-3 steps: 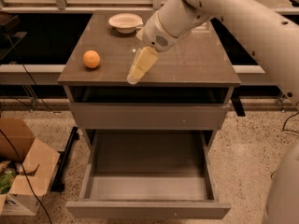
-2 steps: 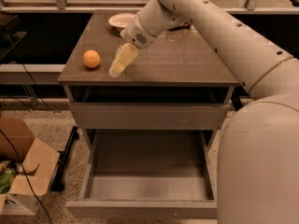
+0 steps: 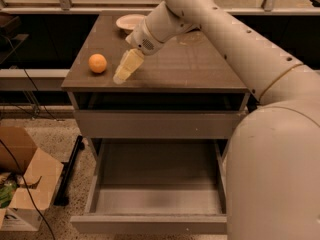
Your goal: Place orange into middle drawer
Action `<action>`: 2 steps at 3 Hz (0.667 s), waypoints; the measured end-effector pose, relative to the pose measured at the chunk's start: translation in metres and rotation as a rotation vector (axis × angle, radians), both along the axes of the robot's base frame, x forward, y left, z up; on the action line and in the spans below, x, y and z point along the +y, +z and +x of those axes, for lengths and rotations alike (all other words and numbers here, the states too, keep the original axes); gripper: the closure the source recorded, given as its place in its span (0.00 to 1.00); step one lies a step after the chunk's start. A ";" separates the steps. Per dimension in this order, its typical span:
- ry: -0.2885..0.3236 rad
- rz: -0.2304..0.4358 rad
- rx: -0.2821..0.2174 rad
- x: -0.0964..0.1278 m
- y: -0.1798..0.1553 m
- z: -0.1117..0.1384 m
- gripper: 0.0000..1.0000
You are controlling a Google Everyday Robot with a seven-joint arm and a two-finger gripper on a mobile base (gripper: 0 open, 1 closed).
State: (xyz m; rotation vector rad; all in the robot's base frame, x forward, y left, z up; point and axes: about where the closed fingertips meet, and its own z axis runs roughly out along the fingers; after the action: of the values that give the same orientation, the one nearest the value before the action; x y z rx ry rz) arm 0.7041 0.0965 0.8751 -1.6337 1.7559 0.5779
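The orange (image 3: 97,63) sits near the front left corner of the brown cabinet top (image 3: 195,64). The gripper (image 3: 119,77) hangs just to its right, angled downward, apart from it. Below, the middle drawer (image 3: 160,176) stands pulled open.

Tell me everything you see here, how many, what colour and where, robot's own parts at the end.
orange: one, orange, left side of the cabinet top, near the front edge.
bowl: one, white, back of the cabinet top.
cabinet top: one, dark brown, bearing orange and bowl.
upper drawer: one, grey, slightly open under the top.
middle drawer: one, grey-brown, pulled far out, light grey floor.
cardboard box: one, brown, on the floor, lower left.
arm: one, white, reaching in from the right.
tool: one, tan, over the cabinet top, just right of the orange, apart from it.
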 end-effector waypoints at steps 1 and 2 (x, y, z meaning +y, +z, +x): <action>0.029 0.032 -0.006 0.022 -0.005 0.011 0.00; 0.057 0.067 -0.019 0.043 -0.002 0.020 0.00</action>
State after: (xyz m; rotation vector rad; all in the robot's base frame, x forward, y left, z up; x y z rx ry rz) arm 0.7239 0.1396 0.8729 -1.6420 1.6630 0.6390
